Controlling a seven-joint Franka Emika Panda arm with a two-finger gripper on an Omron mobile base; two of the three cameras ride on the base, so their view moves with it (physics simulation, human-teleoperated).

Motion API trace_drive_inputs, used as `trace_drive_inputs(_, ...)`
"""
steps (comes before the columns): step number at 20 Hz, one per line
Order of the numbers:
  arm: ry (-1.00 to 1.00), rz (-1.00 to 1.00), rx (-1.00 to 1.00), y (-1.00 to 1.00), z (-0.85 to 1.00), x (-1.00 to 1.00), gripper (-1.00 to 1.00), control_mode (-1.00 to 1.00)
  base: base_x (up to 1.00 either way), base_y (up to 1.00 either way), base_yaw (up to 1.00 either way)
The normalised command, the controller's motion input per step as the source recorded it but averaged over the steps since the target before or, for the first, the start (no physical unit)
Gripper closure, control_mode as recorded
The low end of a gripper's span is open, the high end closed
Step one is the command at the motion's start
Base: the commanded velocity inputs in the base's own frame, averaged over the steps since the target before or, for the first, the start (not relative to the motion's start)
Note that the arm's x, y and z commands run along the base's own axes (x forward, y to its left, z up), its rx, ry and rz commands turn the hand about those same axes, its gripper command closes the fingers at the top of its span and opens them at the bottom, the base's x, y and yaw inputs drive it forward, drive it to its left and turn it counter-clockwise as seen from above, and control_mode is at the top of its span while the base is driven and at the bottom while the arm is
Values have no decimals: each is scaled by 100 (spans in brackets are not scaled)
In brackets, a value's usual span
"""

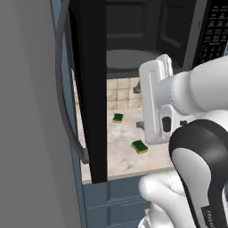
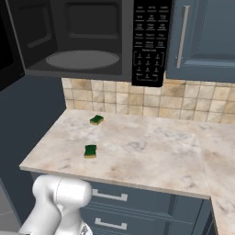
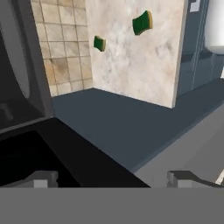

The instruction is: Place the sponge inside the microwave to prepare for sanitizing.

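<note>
Sponge (image 3: 143, 22) lies on counter (image 3: 131, 65), well apart from open-jawed end effector (image 3: 113, 179).

The microwave (image 1: 133, 40) fills the top of the frame, its cavity open and the round grey turntable (image 1: 129, 60) showing at upper centre. Its black door (image 1: 91, 89) stands swung out as a tall dark slab left of centre, the curved handle (image 1: 67, 116) arching down its left side. The keypad panel (image 1: 213, 35) sits at upper right. Below lies the marble counter (image 1: 120, 160) with a tiled backsplash (image 1: 120, 95) behind it. Two sponges rest there, apart from each other — the sponge (image 1: 140, 146) near centre, green over tan, and a smaller dark green sponge (image 1: 117, 118) nearer the tiles. The white arm (image 1: 191, 133) covers the right side, its hand (image 1: 156, 102) upright above the counter.
</note>
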Motion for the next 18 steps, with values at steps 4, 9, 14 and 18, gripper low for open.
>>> trace_drive_inputs(4,2,-3,-27,-48,-1,30,-100,-100,0,0,0)
trace_drive_inputs(9,0,3,-2,-63,0,11,-100,-100,0,0,0)
trace_drive_inputs(14,0,14,0,-100,-13,48,-100,-100,0,0,0)
trace_drive_inputs(18,-3,22,-11,-81,-51,40,-100,-100,0,0,0)
